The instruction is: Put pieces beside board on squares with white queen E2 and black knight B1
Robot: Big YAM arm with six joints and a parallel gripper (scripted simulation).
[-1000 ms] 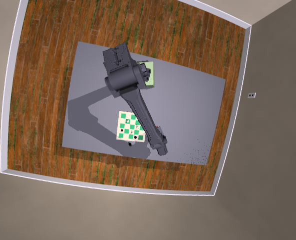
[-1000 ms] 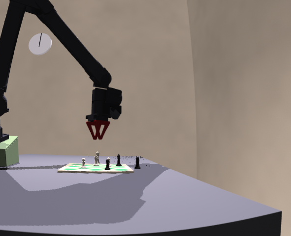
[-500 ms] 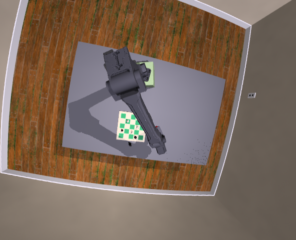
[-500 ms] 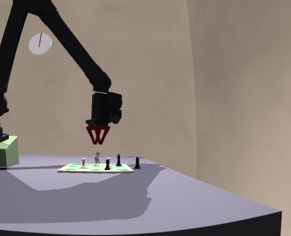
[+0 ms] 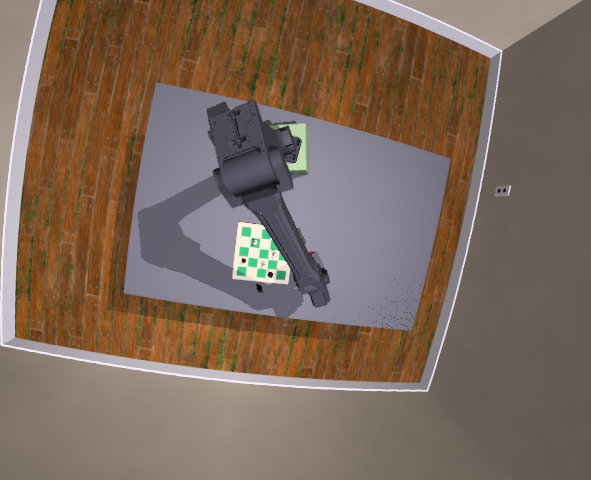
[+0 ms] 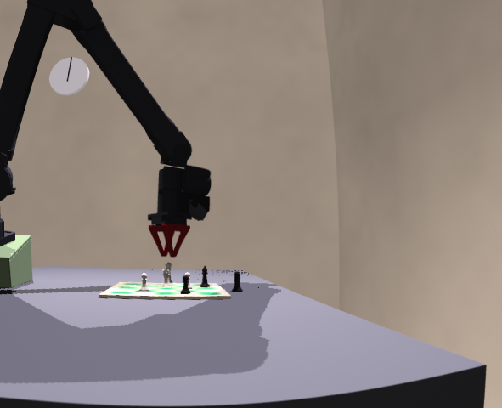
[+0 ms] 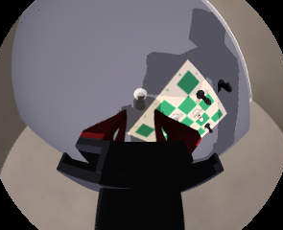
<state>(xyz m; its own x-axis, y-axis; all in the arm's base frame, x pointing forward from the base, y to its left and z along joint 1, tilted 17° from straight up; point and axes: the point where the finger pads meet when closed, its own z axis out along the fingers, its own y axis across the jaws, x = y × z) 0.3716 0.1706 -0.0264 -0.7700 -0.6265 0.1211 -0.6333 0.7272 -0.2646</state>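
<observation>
You're likely at queen pickup: pincer point(image 6: 168, 255) point(image 7: 140, 113) part spread, nothing between tips, above white queen point(image 6: 168, 266) point(image 7: 140, 95), off board, nearer desk's point(image 5: 367, 217) point(image 6: 329, 342) point(image 7: 83, 57) long edge away from base. Lower straight, then pinch.

From my remote station I see a charcoal-to-black arm point(image 5: 287, 240) point(image 6: 127, 83) — long, smooth links, a fat cylindrical joint housing, blocky wrist. Its gripper point(image 6: 168, 254) point(image 7: 140, 113) has dark red, tapering fingers — in the exterior view, triangular frames with open centres.
</observation>
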